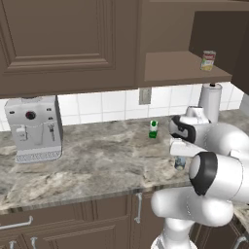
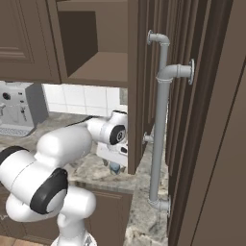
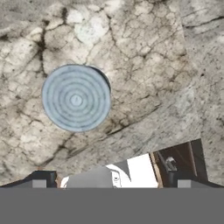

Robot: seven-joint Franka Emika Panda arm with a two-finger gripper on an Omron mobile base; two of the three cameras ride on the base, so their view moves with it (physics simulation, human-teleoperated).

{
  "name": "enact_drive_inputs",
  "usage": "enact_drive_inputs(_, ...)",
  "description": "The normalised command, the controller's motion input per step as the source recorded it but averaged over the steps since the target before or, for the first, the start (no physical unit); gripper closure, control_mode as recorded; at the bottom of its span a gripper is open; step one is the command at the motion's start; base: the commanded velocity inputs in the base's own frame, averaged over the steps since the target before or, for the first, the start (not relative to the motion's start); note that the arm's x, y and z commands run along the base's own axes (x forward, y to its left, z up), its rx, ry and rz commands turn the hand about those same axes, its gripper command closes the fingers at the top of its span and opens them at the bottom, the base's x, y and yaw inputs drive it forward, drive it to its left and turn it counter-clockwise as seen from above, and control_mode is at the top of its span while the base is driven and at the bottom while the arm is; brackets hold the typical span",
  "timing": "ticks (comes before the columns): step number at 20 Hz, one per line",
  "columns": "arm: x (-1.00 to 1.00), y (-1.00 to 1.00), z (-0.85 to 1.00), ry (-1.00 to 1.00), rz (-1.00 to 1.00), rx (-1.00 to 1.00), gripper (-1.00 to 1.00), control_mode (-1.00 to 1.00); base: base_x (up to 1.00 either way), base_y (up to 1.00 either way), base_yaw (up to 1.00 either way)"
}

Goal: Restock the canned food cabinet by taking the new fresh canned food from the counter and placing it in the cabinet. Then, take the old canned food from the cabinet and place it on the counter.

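White tiled wall (image 1: 104, 104), a wall socket (image 1: 144, 96), and perhaps a coffee machine (image 1: 34, 127) left.

We're looking into a home kitchen here, rendered rather than real. A long veined marble counter (image 1: 97, 160) is running across the scene over brown drawers with metal handles (image 1: 17, 224), and dark brown wall cabinets (image 1: 63, 39) are hanging above it, one standing open with a labelled can (image 1: 208, 60) sitting on its shelf (image 1: 180, 68). White wall tiles (image 1: 102, 106) are lining the far wall, with an outlet plate (image 1: 145, 96) set in them. A pale coffee machine (image 1: 34, 127) is standing at the left, a small green-and-white bottle (image 1: 153, 129) is waiting mid-counter, and a paper-towel roll (image 1: 211, 101) is standing far right.
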Motion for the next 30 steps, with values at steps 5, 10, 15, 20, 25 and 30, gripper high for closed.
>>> enact_drive_inputs(5,0.00,0.00,-0.05,-0.06,0.00,0.00,-1.00,-1.00,0.00,0.00,0.00)
enact_drive_inputs(10,0.00,0.01,-0.01,-0.06,0.00,0.00,-1.00,-1.00,0.00,0.00,0.00)
enact_drive_inputs(15,0.03,0.11,-0.01,-0.04,0.00,0.00,-1.00,-1.00,0.00,0.00,0.00)
enact_drive_inputs(20,0.05,0.01,0.00,-0.01,0.00,0.00,-1.00,-1.00,0.00,0.00,0.00)
enact_drive_inputs(25,0.08,0.00,-0.01,-0.02,0.00,0.00,-1.00,-1.00,0.00,0.00,0.00)
enact_drive_inputs(30,0.19,0.06,-0.06,-0.05,0.00,-0.01,-1.00,-1.00,0.00,0.00,0.00)
